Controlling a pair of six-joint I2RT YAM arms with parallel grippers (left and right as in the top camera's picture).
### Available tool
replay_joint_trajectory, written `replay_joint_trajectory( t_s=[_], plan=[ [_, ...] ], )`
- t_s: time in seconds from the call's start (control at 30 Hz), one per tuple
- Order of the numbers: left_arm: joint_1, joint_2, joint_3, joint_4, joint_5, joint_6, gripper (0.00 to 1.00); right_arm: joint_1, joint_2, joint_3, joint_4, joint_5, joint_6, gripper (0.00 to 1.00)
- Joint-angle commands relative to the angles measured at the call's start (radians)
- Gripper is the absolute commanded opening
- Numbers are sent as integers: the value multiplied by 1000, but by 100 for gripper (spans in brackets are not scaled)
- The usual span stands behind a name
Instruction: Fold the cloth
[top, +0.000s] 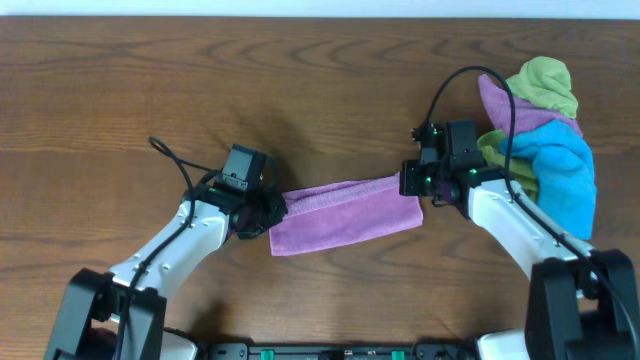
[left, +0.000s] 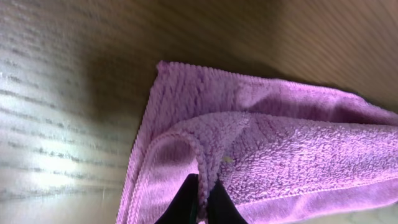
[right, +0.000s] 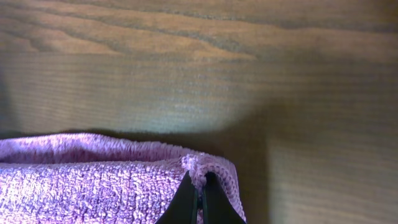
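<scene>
The lilac cloth (top: 345, 212) lies on the wooden table between my two arms, doubled over into a long strip. My left gripper (top: 272, 212) is shut on its left end; in the left wrist view the black fingertips (left: 203, 200) pinch a hemmed edge of the cloth (left: 292, 155). My right gripper (top: 412, 180) is shut on the right end, lifted slightly; in the right wrist view the fingertips (right: 199, 199) pinch the cloth's corner (right: 93, 186).
A pile of other cloths stands at the right edge behind my right arm: bright blue (top: 562, 170), olive-green (top: 545, 82) and a purple piece (top: 497, 105). Bare wooden table (top: 200, 90) surrounds the cloth.
</scene>
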Motion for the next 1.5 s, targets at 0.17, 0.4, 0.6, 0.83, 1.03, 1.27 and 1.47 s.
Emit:
replay_joint_trajectory(
  t_s=[0.17,0.4,0.6,0.83,1.03,1.27,1.47],
  plan=[
    [7,11,-10,25,-93,-20,6,4,42,9,22,80,-21,1],
    [7,11,-10,14,-100,-19,9,6,45,9,-15,80,-24,36],
    [8,10,-10,-45,-128,-12,25,6,45,9,-184,76,-23,41],
    [8,-1,-7,-50,-126,0,28,6,7,9,-260,76,-6,38],
    [8,-48,27,-67,-127,1,29,6,-111,9,-223,77,6,43],
    [8,-122,54,-80,-87,5,29,6,-223,9,-205,91,7,49],
    [6,-137,54,-80,-37,5,21,6,-236,9,-218,75,37,67]
  ],
)
